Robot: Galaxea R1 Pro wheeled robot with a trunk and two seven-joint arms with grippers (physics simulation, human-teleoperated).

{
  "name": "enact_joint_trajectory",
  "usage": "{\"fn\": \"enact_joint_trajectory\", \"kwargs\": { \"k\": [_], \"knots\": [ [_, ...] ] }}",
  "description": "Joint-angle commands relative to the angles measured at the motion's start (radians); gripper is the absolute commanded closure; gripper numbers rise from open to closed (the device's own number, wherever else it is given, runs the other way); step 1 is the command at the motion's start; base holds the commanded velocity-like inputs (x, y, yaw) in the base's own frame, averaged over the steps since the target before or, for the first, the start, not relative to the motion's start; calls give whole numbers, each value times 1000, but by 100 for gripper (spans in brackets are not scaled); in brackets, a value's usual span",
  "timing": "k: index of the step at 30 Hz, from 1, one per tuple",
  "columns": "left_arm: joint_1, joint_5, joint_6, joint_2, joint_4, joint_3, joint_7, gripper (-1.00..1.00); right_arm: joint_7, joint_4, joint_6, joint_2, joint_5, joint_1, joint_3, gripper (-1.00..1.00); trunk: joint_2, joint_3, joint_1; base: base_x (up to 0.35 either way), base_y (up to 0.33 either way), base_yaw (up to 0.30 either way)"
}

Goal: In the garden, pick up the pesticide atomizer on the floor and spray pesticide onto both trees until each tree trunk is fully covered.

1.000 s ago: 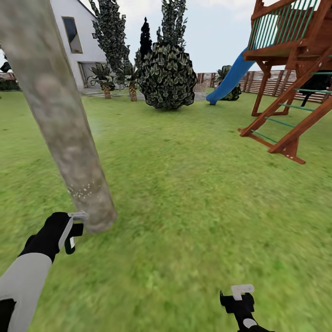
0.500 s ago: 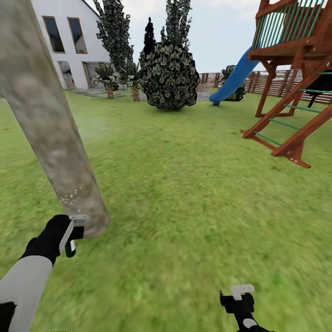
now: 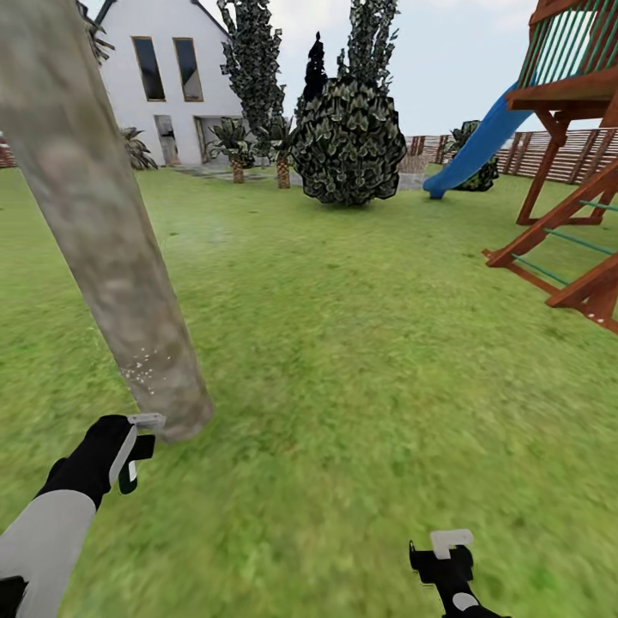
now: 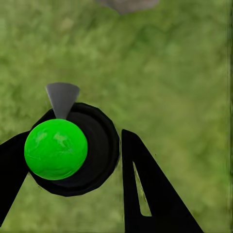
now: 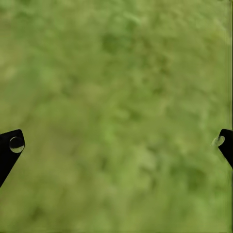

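**One trunk at the sprayer's nozzle**

One thick, mottled grey-brown tree trunk (image 3: 103,249) rises from the lawn (image 3: 360,343) at the head view's left, leaning out of frame, with pale specks low on its bark. The left gripper (image 3: 129,446) hangs just beside the trunk's base; its black fingers (image 4: 145,194) clasp the pesticide sprayer (image 4: 73,148), whose black body carries a bright green ball and a grey cone-shaped nozzle. The right gripper (image 3: 442,558) sits low over bare grass, fingers (image 5: 10,145) spread wide with nothing between them. Behind stand a white house (image 3: 172,86), a rounded dark bush (image 3: 348,146), a blue slide (image 3: 476,150), a wooden play frame (image 3: 575,172) and a slatted fence (image 3: 549,150).
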Motion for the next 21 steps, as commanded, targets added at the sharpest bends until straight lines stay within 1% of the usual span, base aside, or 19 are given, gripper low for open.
{"fn": "enact_joint_trajectory", "kwargs": {
  "k": [1, 9, 11, 16, 21],
  "knots": [
    [-1, -6, 5, -1, -1, 1, -2, 100, -2, 0, -2, 0, -8, 0, 9, -100, 0, -1, 0, 229, -204, 8],
    [-1, -6, 5, -1, -9, 3, -1, 100, -2, 0, -2, 1, -8, 0, 9, -100, 0, -1, 0, 167, -236, 2],
    [-1, -6, 5, -1, -10, 3, -1, 100, -2, 0, -2, 1, -8, 0, 9, -100, 0, -1, 0, 110, -264, 105],
    [2, -8, 3, 5, 1, 5, -1, 100, -2, 0, -2, 1, -8, 0, 9, -100, 0, -1, 0, 101, -266, 251],
    [15, -7, 2, 6, 2, 6, -1, 100, -2, 0, -2, 1, -8, 0, 9, -100, 0, -1, 0, 93, -267, 276]
  ]
}}
